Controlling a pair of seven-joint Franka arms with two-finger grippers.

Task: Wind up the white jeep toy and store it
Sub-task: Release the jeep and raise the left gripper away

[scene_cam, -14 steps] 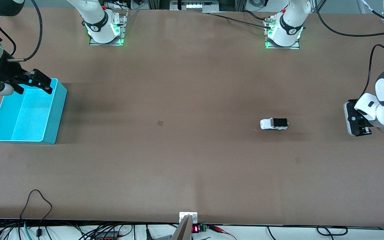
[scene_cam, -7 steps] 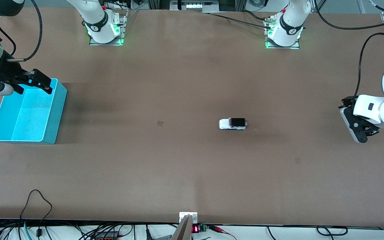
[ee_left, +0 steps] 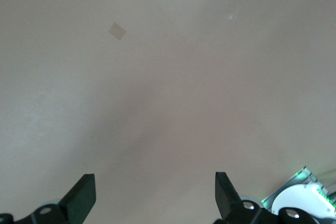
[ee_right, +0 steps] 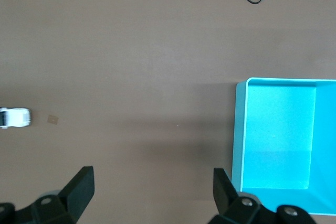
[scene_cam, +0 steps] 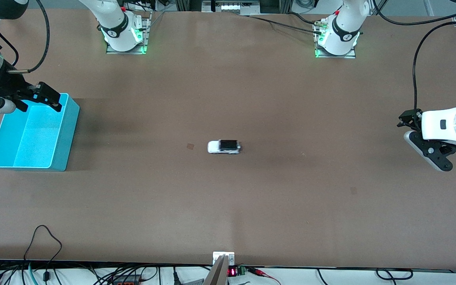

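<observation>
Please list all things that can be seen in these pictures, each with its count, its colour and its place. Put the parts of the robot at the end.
white jeep toy: one, white with a black roof panel, on the table near its middle, free of both grippers.
cyan bin: one, cyan, open at the top with nothing in it, at the right arm's end of the table.
table: one, brown, under everything.
small square mark: one, darker brown, on the table beside the jeep, toward the bin.
cables: several, black, along the table edge nearest the front camera.
right gripper: one, black, open, over the bin's rim.
left gripper: one, black, open, over bare table at the left arm's end.
</observation>
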